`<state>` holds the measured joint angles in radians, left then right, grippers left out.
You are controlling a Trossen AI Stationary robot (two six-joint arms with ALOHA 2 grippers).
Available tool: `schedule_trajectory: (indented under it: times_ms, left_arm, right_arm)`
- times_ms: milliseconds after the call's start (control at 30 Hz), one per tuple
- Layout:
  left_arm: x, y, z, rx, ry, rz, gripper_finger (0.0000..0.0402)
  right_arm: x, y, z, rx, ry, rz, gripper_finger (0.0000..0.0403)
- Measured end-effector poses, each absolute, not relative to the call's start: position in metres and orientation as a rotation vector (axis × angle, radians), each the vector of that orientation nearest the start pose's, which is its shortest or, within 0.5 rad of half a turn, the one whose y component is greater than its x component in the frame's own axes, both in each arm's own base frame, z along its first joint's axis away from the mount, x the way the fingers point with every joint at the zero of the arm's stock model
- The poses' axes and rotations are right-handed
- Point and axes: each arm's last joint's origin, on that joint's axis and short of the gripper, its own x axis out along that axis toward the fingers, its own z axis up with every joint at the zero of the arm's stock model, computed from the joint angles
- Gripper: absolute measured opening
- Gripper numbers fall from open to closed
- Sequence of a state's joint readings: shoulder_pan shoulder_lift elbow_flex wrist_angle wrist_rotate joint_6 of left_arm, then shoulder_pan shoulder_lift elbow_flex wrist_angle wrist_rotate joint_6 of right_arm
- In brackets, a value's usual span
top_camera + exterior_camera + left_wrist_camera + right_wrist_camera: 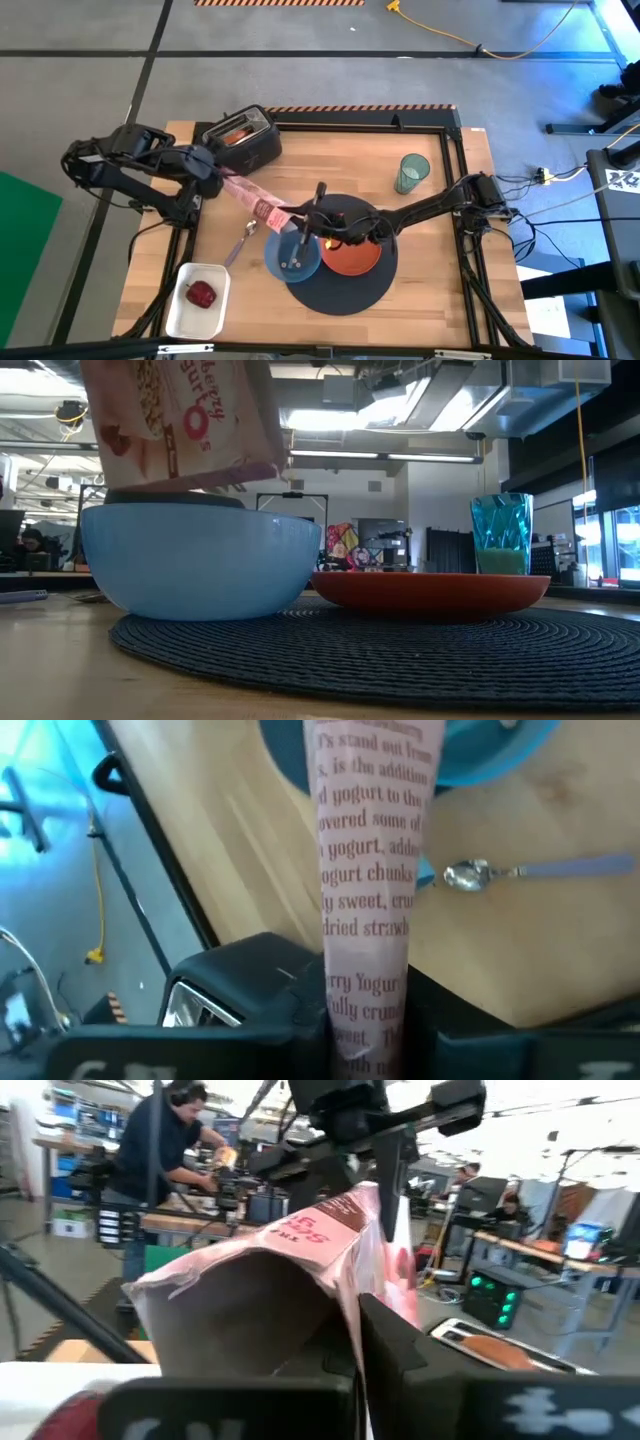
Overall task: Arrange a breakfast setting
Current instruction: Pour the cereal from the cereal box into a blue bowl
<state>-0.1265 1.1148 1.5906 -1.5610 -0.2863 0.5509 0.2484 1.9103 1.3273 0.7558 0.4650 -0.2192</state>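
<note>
The left gripper clamps a pink cereal box tilted over the blue bowl; the right gripper pinches its open end.

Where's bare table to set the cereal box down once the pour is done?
Bare wood lies between the green cup and the toaster, and right of the mat below the right arm. Crowded: the blue bowl, orange plate, spoon and apple tray.

Left claw gripping pink cereal box, tilted over blue bowl, orange plate beside
</note>
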Motion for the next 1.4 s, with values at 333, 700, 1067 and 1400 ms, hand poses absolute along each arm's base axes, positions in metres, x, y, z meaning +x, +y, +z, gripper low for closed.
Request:
schedule_trajectory:
  times_ms: [333,700,1067,1400]
  left_arm:
    - [0.128,-0.007,0.426,0.626,1.051,-0.06,0.0173]
    - [0.127,-0.007,0.426,0.573,1.059,-0.006,0.0219]
    - [0.128,-0.007,0.426,0.387,1.038,0.1,0.022]
    - [0.127,-0.007,0.426,0.281,1.038,0.151,0.022]
  right_arm:
    - [0.421,0.095,0.286,-0.154,-0.247,-0.266,0.0]
    - [0.407,0.092,0.271,-0.116,-0.348,-0.269,0.0]
    - [0.405,0.09,0.275,-0.145,-0.455,-0.268,0.0]
    - [0.405,0.087,0.291,-0.202,-0.493,-0.296,0.0]
